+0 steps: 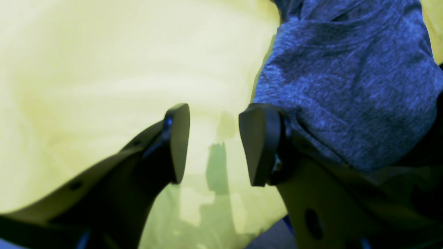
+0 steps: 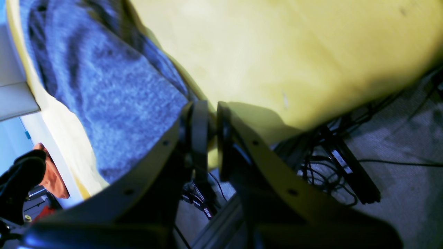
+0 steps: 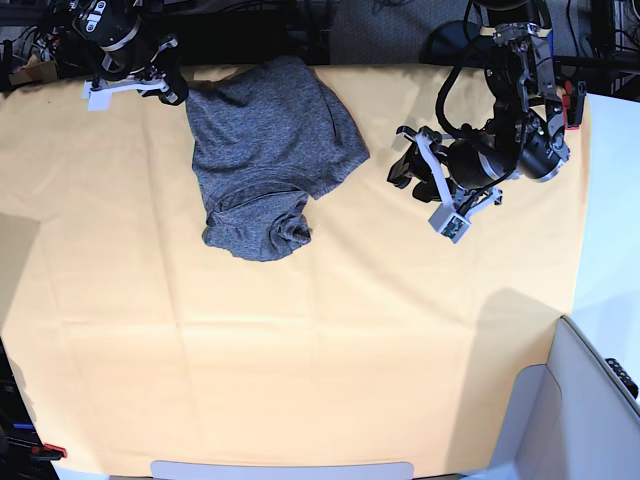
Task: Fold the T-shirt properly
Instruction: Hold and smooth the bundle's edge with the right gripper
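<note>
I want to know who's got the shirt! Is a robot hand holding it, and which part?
The right gripper looks pinched shut on the T-shirt's edge, near the far table side. The left gripper is open, holding nothing.

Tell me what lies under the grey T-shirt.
The T-shirt lies bunched on the yellow-orange cloth sheet, which shows all round it except at the far edge. What the shirt's own folds cover cannot be seen.
</note>
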Robot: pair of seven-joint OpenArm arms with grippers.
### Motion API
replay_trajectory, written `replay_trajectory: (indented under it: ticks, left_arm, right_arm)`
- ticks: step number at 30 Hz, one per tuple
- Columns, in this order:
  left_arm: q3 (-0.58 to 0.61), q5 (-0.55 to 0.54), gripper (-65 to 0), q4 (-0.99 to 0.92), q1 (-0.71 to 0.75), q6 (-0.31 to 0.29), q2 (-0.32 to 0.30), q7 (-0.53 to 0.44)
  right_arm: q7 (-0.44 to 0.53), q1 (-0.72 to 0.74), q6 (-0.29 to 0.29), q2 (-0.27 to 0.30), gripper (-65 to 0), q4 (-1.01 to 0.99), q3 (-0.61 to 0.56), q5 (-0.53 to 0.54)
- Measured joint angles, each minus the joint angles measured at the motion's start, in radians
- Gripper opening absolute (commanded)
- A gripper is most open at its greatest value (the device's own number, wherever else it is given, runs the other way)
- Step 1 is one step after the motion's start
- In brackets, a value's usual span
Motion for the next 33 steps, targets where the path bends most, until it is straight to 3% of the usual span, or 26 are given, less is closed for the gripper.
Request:
replay_trajectory:
  ticks: [8,13,15,21,27,33]
  left_arm:
    - [0.0,0.0,-37.8,0.0,0.0,0.0,0.0,0.0]
    - [0.0,0.0,-37.8,0.0,0.0,0.0,0.0,0.0]
    - [0.0,0.0,-37.8,0.0,0.001,0.0,0.0,0.0]
    - [0.0,0.0,-37.8,0.0,0.001,0.0,0.0,0.0]
    - [0.0,0.0,-37.8,0.0,0.0,0.0,0.0,0.0]
    - [0.0,0.0,-37.8,0.0,0.0,0.0,0.0,0.0]
  right_arm:
    - [-0.002,0.017,-0.001,0.0,-59.7,0.0,-0.001,-0.003]
    - [-0.002,0.048,0.0,0.003,-45.0,0.0,-0.008,0.0]
    - [-0.003,0.044,-0.004,0.003,-42.6,0.0,-0.022,-0.009]
    - [-0.002,0.047,-0.003,0.002,-42.3,0.0,-0.079,0.0]
    - [-0.001,0.069,0.0,-0.029,-42.2,0.0,-0.079,0.001]
    - [-0.001,0.055,0.001,-0.023,-42.7,0.0,-0.074,0.025]
